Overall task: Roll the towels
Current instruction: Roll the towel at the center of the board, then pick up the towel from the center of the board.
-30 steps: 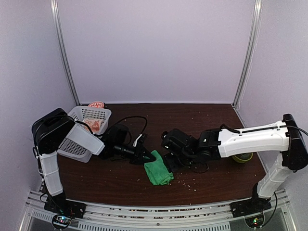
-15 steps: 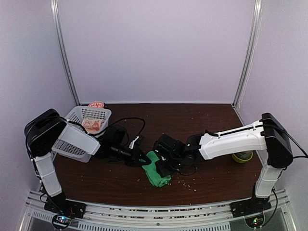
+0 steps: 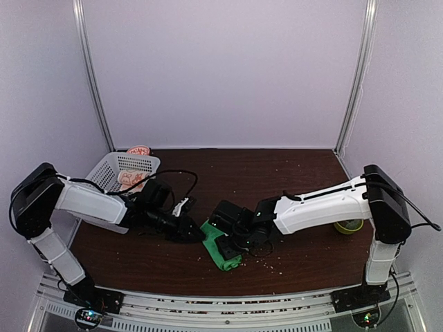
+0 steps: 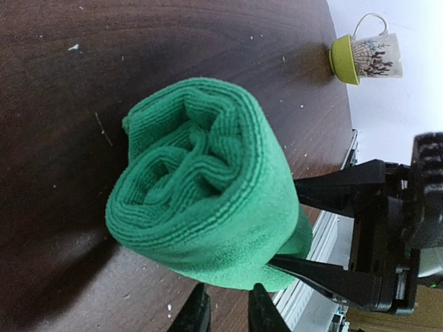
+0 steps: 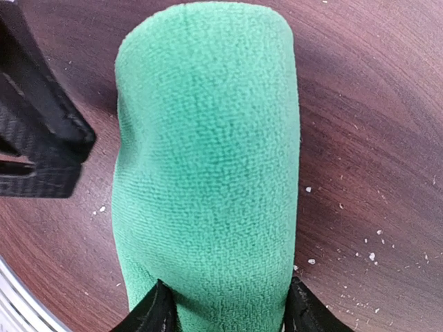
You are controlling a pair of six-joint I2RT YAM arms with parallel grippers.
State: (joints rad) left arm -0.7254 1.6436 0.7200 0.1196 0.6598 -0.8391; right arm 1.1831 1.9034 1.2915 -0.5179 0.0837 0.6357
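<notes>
Right gripper point(image 5: 228, 315) clamped across rolled green towel point(image 5: 208, 159), probably against unwinding; left gripper point(image 4: 225, 315) slightly apart, empty, at roll's left end.

Top view high and rearward, wrist views close, sharing green towel point(image 4: 208, 200)

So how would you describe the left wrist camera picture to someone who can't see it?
A green towel rolled into a spiral lies on a dark table, its far end gripped between the right arm's black fingers. A mug sits beyond; the left fingers peek in below.
</notes>
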